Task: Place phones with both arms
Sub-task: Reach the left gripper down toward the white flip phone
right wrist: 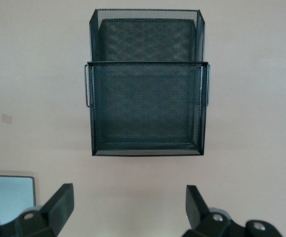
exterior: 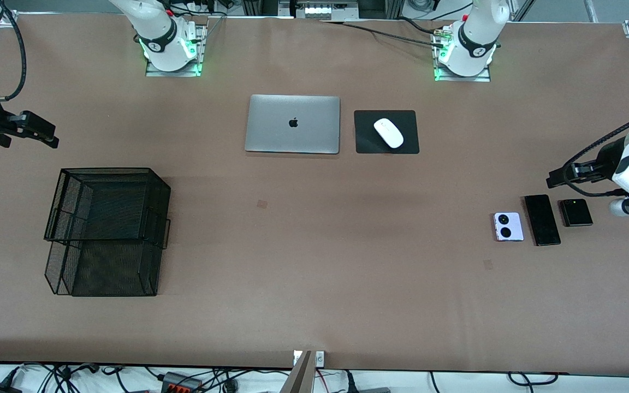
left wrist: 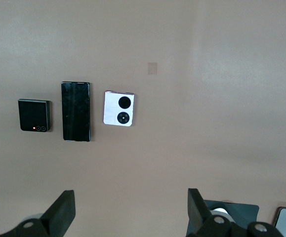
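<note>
Toward the left arm's end of the table, three phones lie side by side: the lilac flip phone [exterior: 508, 226], the black slab [exterior: 542, 220] at its three o'clock, then the black flip phone [exterior: 576, 212]. The left gripper [left wrist: 130, 210] hangs above them, fingers spread, empty. The right gripper [right wrist: 129, 207], also spread and empty, hangs over the table at twelve o'clock of the mesh tray [exterior: 108, 229].

A closed silver laptop [exterior: 292, 124] with a dark logo on its lid lies flat on the brown table [exterior: 314, 284], toward the edge where the arm bases stand and about midway along it. Just beside it, toward the left arm's end, a white mouse [exterior: 389, 132] rests tilted on a black mouse pad [exterior: 366, 139]. A two-tier black wire-mesh tray [exterior: 107, 229] stands toward the right arm's end, nearer the front camera than the laptop.
</note>
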You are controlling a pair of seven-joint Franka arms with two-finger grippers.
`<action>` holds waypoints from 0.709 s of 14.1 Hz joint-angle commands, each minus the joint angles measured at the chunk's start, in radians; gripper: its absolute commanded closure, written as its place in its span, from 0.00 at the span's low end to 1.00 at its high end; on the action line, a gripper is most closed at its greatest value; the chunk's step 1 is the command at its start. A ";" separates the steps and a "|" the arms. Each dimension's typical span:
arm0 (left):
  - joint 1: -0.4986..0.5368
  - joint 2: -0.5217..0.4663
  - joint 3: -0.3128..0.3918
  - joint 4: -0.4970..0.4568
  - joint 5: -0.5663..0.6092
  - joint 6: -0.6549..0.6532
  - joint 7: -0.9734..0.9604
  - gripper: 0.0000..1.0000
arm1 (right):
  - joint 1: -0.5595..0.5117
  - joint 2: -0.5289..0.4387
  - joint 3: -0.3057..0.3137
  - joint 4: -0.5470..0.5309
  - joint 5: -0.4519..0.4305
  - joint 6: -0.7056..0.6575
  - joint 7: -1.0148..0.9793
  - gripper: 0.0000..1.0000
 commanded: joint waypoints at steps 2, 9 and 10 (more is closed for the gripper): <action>0.007 -0.017 -0.014 -0.041 0.006 -0.017 0.041 0.00 | -0.004 -0.001 0.004 -0.011 -0.002 0.027 0.015 0.00; 0.004 0.101 -0.017 -0.038 0.003 0.046 0.035 0.00 | -0.007 0.012 0.004 -0.019 -0.001 0.050 0.015 0.00; 0.004 0.121 -0.017 -0.060 0.005 0.112 0.041 0.00 | -0.005 0.010 0.004 -0.019 -0.001 0.049 0.015 0.00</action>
